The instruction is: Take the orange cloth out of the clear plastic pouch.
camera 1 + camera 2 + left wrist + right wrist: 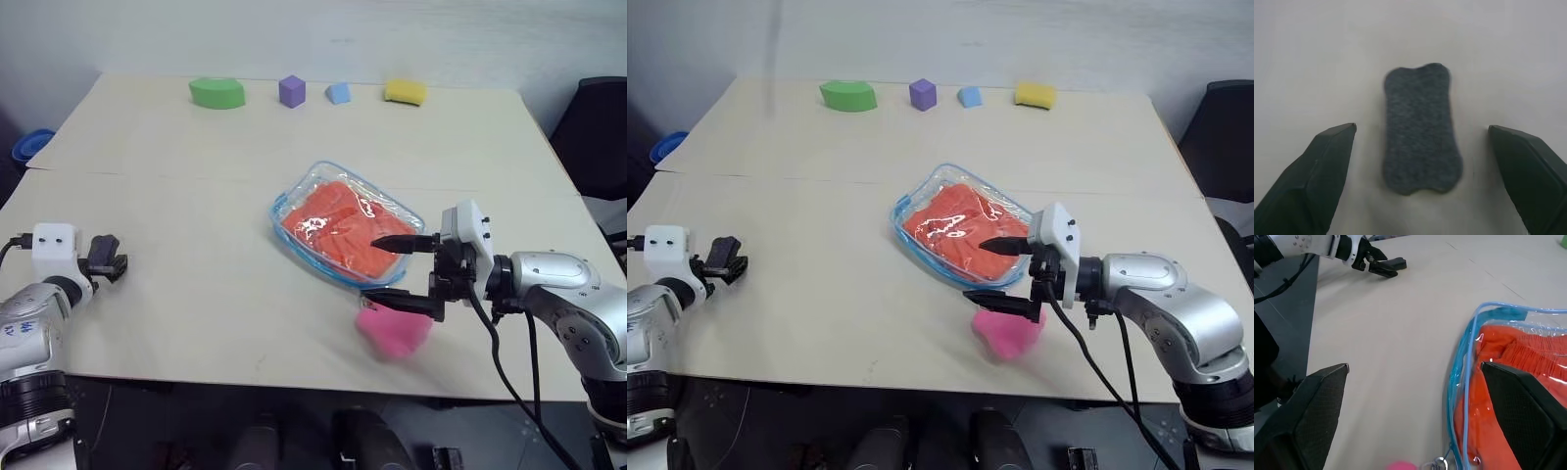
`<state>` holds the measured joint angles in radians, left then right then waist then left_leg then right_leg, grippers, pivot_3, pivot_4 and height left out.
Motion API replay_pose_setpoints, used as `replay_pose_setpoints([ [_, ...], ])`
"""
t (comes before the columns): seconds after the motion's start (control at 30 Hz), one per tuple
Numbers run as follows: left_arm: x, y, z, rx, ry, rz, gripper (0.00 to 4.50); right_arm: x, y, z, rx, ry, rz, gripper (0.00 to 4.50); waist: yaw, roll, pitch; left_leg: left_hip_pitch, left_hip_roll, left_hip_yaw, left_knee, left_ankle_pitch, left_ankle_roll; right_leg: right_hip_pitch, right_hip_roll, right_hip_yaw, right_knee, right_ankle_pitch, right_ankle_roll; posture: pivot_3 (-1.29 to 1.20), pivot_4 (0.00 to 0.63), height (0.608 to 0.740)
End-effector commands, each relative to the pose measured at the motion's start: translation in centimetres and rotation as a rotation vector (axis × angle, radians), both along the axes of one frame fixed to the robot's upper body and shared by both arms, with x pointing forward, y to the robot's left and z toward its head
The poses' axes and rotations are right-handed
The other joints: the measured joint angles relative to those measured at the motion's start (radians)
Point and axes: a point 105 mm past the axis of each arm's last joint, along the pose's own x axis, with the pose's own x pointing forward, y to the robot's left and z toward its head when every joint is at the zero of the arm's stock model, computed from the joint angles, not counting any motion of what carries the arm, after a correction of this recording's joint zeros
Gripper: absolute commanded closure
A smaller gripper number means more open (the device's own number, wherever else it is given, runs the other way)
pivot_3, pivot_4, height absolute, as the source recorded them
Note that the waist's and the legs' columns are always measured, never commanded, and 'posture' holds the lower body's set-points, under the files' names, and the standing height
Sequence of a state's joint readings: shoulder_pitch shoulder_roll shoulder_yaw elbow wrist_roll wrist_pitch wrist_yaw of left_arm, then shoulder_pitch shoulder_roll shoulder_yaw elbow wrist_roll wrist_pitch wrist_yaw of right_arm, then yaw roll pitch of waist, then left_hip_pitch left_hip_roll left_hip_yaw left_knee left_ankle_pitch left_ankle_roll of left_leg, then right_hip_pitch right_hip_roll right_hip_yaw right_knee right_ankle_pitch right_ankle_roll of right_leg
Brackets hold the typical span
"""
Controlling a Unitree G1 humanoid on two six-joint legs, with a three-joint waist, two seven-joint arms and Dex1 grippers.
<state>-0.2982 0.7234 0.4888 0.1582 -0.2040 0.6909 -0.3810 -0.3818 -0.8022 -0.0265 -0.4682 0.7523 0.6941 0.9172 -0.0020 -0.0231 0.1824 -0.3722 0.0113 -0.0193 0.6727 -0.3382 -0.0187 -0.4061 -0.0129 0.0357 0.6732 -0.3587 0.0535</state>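
Right end effector (402,269) hovers released over the clear plastic pouch (346,223) at mid-desk.
Inside the pouch, trimmed in light blue, the orange cloth (343,227) lies rumpled; a pink pompom (392,331) sits beside. Left end effector (106,257) spreads released, well apart.

Orange cloth (343,231) inside clear, blue-trimmed pouch (294,245); pink pompom (394,331); black fingers (397,241).

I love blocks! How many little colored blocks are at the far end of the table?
4, in a row along the far edge: green block at the left, purple cube, small blue block, yellow block at the right.
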Motion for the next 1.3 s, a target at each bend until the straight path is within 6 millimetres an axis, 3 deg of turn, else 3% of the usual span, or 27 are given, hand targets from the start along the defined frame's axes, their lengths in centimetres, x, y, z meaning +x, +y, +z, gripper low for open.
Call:
replay_pose_setpoints([
  [0.03,-0.4,-0.9,6.0,0.072,-0.102,-0.158,0.05,-0.3,-0.7,0.9,0.006,-0.045,-0.025,0.0,-0.001,-0.002,0.0,0.0,0.0,0.0,0.0,0.0,0.0,-0.001,0.0,0.0,0.0,0.0,0.0,0.0,0.15,0.74],
  [0.17,-0.8,-5.1,9.6,0.156,-0.103,-0.476,0.05,-0.8,-1.1,0.6,0.004,-0.042,-0.059,0.0,-0.002,-0.002,0.001,-0.001,0.0,0.0,-0.003,0.001,-0.003,-0.002,0.0,0.0,-0.002,0.0,0.0,0.0,0.15,0.74],
  [0.33,-1.0,-9.8,10.8,0.305,-0.053,-0.796,0.05,-0.9,-1.4,0.6,0.012,-0.048,-0.096,0.0,-0.002,-0.001,0.001,-0.001,0.0,0.001,-0.005,0.002,-0.003,-0.002,0.0,0.001,-0.002,0.0,0.0,0.0,0.15,0.74],
  [0.47,0.5,-14.4,8.7,0.738,0.019,-1.159,0.05,-1.0,-1.6,0.4,0.016,-0.049,-0.119,0.0,0.003,-0.001,0.001,-0.001,0.0,0.001,-0.005,0.002,-0.002,-0.003,0.001,0.001,-0.002,0.0,0.0,0.0,0.15,0.74],
  [0.57,3.2,-16.8,7.1,0.945,-0.024,-1.31,0.05,-1.0,-1.6,0.5,0.024,-0.058,-0.135,0.0,0.002,-0.001,0.001,-0.001,-0.001,0.002,-0.004,0.003,-0.002,-0.002,0.001,0.002,0.0,0.0,0.0,0.0,0.15,0.74],
  [0.73,5.6,-20.4,5.6,1.038,-0.128,-1.442,0.05,-1.2,-1.5,0.4,0.03,-0.07,-0.16,0.0,-0.005,-0.001,0.001,-0.003,-0.001,0.005,-0.002,0.003,0.0,-0.005,0.002,0.004,0.002,0.0,0.0,0.0,0.15,0.74],
  [0.83,6.4,-21.0,5.0,1.069,-0.137,-1.473,0.05,-1.8,-1.4,0.3,0.032,-0.072,-0.168,0.0,-0.009,-0.001,0.001,-0.005,0.0,0.005,0.0,0.003,-0.001,-0.008,0.004,0.004,0.006,0.0,0.0,0.0,0.15,0.74],
  [1.03,8.4,-21.8,5.7,1.071,-0.192,-1.405,0.05,-2.3,-1.8,0.0,0.024,-0.072,-0.21,0.0,-0.001,-0.001,0.001,-0.006,-0.001,0.005,0.007,0.001,0.003,-0.007,0.003,0.004,0.006,0.0,0.0,0.0,0.15,0.74],
  [1.3,9.0,-21.8,5.1,1.044,-0.185,-1.384,2.51,-2.6,-1.8,0.0,0.023,-0.073,-0.213,0.0,0.001,-0.001,0.001,-0.006,-0.001,0.004,0.009,0.001,0.003,-0.007,0.003,0.004,0.007,0.0,0.0,0.0,0.15,0.74],
])
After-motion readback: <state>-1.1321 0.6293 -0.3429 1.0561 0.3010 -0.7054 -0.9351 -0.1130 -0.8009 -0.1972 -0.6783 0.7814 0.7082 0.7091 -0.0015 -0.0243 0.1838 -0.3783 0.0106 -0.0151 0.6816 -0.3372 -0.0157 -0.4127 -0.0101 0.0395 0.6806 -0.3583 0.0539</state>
